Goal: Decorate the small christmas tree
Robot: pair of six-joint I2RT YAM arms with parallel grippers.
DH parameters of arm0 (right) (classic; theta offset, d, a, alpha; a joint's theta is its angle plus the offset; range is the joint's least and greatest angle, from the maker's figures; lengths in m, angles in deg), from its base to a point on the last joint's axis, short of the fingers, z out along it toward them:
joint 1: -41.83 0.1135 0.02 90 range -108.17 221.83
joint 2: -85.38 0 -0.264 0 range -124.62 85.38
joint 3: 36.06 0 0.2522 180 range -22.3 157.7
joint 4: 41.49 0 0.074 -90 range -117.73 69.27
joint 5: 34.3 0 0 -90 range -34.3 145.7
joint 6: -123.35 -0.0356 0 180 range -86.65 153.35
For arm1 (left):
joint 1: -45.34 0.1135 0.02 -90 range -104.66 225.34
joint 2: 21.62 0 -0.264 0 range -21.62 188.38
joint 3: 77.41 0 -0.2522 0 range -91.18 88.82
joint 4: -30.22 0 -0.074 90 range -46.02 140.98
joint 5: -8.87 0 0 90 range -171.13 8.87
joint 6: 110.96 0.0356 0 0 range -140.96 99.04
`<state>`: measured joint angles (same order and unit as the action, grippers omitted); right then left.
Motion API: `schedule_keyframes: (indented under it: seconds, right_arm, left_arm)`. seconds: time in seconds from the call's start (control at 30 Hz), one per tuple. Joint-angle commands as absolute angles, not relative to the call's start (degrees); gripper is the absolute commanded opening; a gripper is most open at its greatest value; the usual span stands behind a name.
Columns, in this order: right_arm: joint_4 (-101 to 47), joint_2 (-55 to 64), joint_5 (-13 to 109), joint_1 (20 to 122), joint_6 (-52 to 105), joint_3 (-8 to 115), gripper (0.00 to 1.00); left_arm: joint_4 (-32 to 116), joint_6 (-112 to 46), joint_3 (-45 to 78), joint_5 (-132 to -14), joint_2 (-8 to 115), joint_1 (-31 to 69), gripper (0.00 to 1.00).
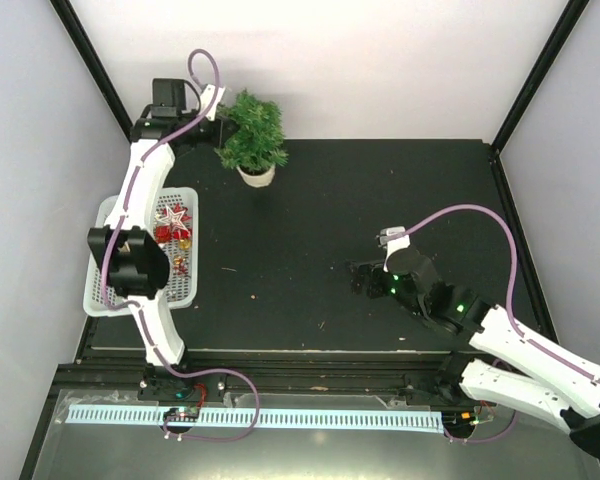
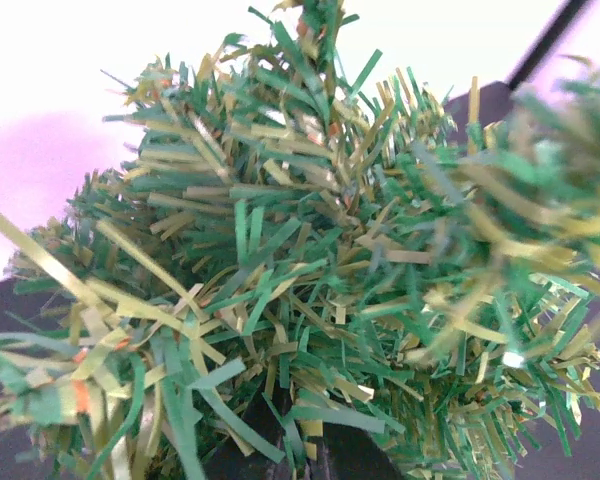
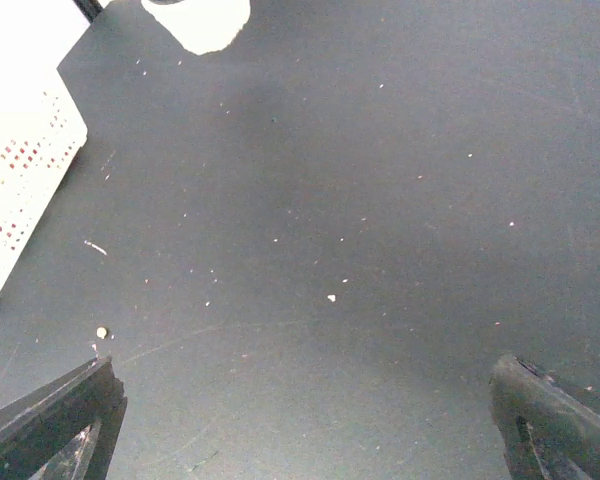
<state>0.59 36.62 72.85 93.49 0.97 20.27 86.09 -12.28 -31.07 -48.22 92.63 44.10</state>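
- Step in hand: ornament placement on small christmas tree (image 1: 252, 130), which stands in its white pot (image 1: 257, 176) at the far-left of the table (image 1: 380, 190), just beyond the basket (image 1: 105, 215) of ornaments (image 1: 175, 220).
- At the tree's left side, the left gripper (image 1: 216, 130) is buried among the branches with jaws closed tight. The wrist view is filled with needles, so it cannot be told what is pinched; possibly a hanger.
- Next move, as judged: release, then a clean withdrawal without the tree being tipped.
- Pose: the left arm is stretched forward over the basket. The right gripper (image 1: 365, 280) is held low over bare table, jaws fully spread, nothing gripped.
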Motion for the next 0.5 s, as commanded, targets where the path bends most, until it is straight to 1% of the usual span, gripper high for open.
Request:
schedule_keyframes:
  seconds: [0.0, 0.23, 0.47]
  right_arm:
    - [2.3, 39.2, 76.4, 93.6, 0.2, 19.9, 1.0]
    - [4.5, 43.3, 81.1, 93.5, -1.1, 19.7, 1.0]
    - [4.5, 46.1, 83.1, 93.5, -0.9, 19.1, 1.0]
  left_arm:
    - [80.3, -12.9, -21.7, -43.6, 82.7, 38.2, 0.02]
    - [73.7, -10.3, -5.9, -45.9, 72.6, 28.5, 0.02]
    - [67.9, -9.4, 5.6, -48.6, 66.3, 20.3, 0.01]
